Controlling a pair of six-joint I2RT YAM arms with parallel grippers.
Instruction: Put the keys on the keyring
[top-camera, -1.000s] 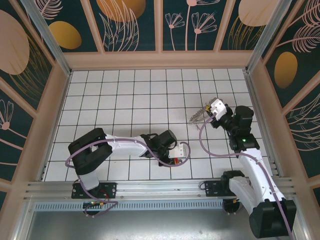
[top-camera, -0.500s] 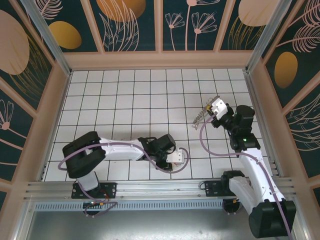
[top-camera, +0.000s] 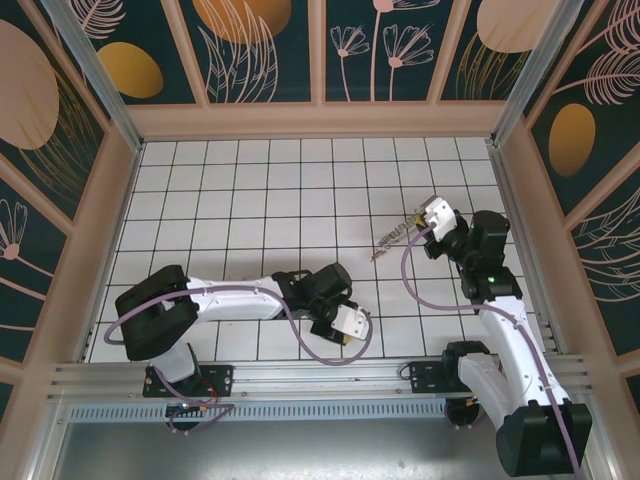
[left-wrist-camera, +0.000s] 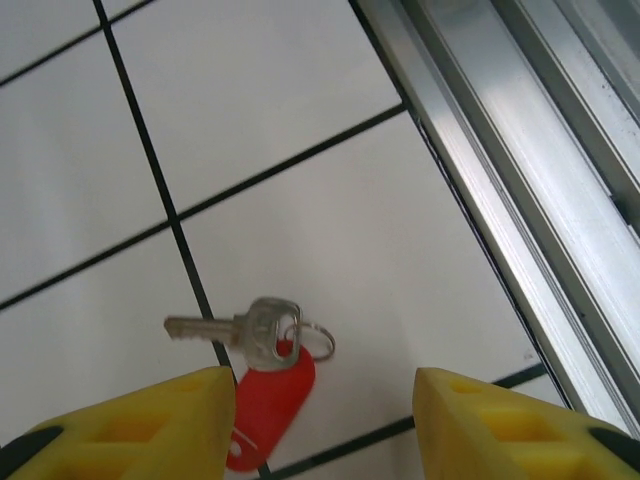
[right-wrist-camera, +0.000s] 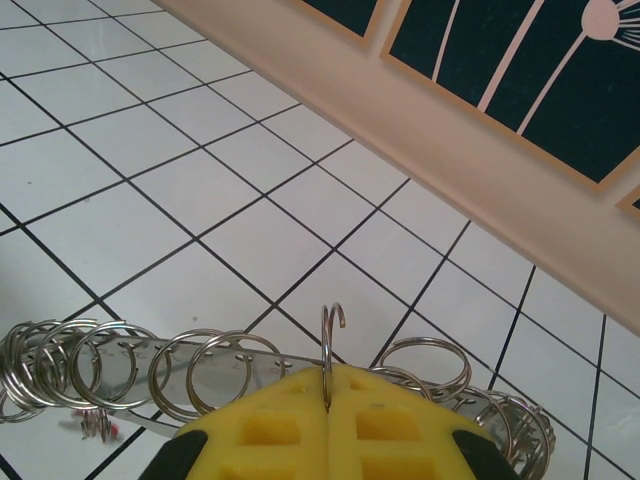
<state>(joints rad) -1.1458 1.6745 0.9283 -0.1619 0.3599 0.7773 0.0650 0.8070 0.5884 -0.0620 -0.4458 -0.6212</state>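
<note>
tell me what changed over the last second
The left gripper rose a little. It now hangs open above the key, which lies on the floor. The keyring swung slightly nearer and to the left in the right gripper. Unchanged: the right gripper stays shut on the keyring, and the key is not on it.
</note>
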